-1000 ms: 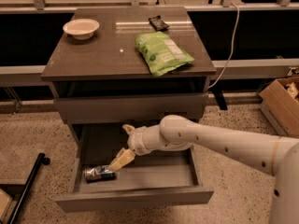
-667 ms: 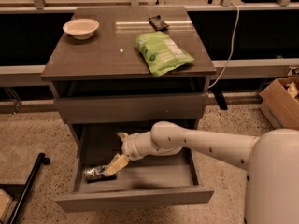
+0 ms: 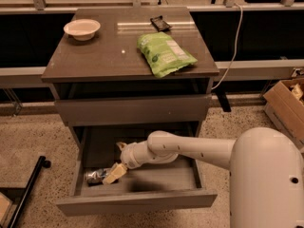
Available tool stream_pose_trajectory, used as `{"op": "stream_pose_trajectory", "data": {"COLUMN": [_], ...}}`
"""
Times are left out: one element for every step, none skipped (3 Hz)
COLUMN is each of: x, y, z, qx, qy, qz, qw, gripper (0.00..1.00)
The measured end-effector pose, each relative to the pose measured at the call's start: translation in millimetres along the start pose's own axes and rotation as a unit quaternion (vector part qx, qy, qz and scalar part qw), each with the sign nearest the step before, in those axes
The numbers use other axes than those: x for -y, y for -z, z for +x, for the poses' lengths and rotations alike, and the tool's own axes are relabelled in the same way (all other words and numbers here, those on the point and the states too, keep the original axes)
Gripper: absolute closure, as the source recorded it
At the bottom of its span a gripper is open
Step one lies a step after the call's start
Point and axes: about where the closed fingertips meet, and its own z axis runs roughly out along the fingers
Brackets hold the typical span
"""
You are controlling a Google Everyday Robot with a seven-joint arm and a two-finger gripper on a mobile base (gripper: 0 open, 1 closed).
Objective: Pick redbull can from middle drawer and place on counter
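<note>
The redbull can lies on its side at the left front of the open middle drawer. It is silver with blue patches. My gripper reaches down into the drawer from the right, and its pale fingertips are right at the can's right end. My white arm stretches across the drawer behind it. The counter is the glossy dark top of the cabinet above.
On the counter are a white bowl at the back left, a green snack bag at the right and a small dark object at the back. A cardboard box stands on the floor at the right.
My gripper has moved left and down inside the drawer, from the middle to the can's right end. The can has not moved.
</note>
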Motion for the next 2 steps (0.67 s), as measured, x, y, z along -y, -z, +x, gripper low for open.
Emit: {"op": "stream_pose_trajectory", "data": {"x": [1,9], "y": [-8,-28], "z": [5,17], "qx": [-0.008,-0.006], "qy": [-0.005,-0.013], "qz": [0.008,0.021], "qw": [0.9999,0.9997], "gripper": [0.0,0.0]}}
